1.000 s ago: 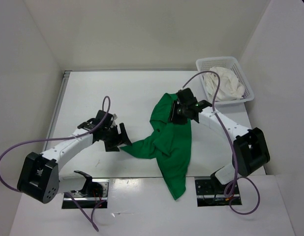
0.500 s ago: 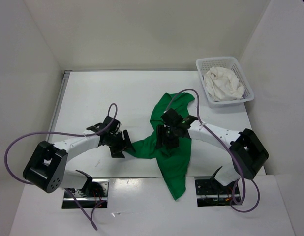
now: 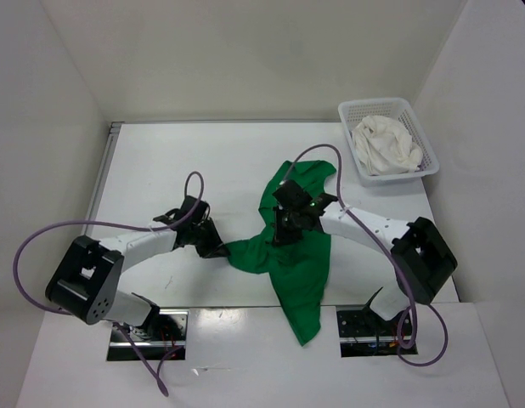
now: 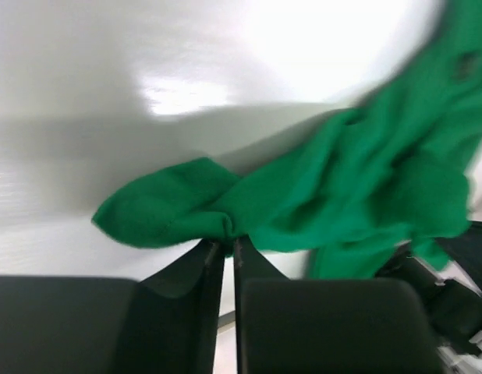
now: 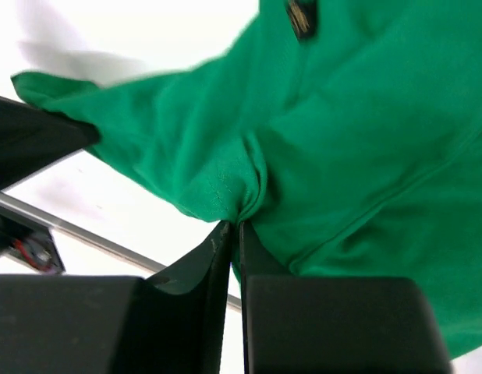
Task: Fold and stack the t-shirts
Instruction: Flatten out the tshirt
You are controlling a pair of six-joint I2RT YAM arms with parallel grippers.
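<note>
A bright green t-shirt [image 3: 298, 263] lies crumpled on the white table, its lower end hanging over the near edge. My left gripper [image 3: 220, 249] is shut on the shirt's left tip, a pinched fold of green cloth [image 4: 178, 206] bunched at its fingertips [image 4: 225, 243]. My right gripper [image 3: 282, 234] is shut on a gathered fold near the shirt's middle [image 5: 249, 183], the cloth puckering where the fingers [image 5: 233, 226] meet. A white t-shirt [image 3: 386, 144] sits bundled in the mesh basket.
The white mesh basket [image 3: 425, 143] stands at the table's far right corner. Purple cables loop over both arms. Walls close in the table on three sides. Two mounting plates [image 3: 148, 333] sit at the near edge.
Both grippers closed on the green shirt: the left on its left tip, the right on a fold near its middle. The right arm came forward and left from the shirt's upper part.
</note>
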